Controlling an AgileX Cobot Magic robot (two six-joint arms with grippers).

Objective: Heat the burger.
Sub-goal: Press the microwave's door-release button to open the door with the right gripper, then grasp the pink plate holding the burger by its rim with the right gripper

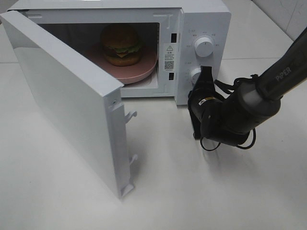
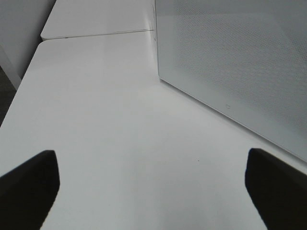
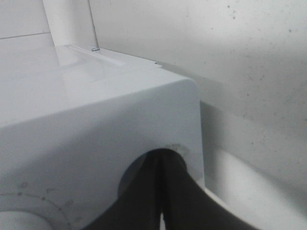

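Spotted the right gripper (image 1: pixel 205 72) with its fingers (image 3: pixel 144 201) squeezed flat together, gripping nothing, tips parked right at the lower knob (image 1: pixel 195 74) on the microwave (image 1: pixel 201 14) panel, middle right of the overhead frame. Couldn't tell if actually touching the knob or just beside it.

Found the left gripper (image 2: pixel 153 191) only in its own wrist view: fingers (image 2: pixel 29 184) spread wide, empty, hovering over the bare white table (image 2: pixel 96 120) near the door (image 2: pixel 240 57) with its mesh window.

Moving outward: noticed that door hanging wide open toward the lower left of the overhead frame, and the upper knob (image 1: pixel 204 46) sitting clear above the lower one. Saw the burger (image 1: pixel 121 44) upright on the pink plate (image 1: pixel 146 72) inside the cavity, upper middle of the frame.

Reckoned it light but squishy and loosely stacked, with a glossy bun that's probably slick, so likely to slide apart under a hard pinch. Would've gone for the plate rim rather than the bun, or else a gentle squeeze low across the bun's sides. Figured no grabbing needed anyway, being already inside. Just needed to shut the door and set the dial, by the look of it.
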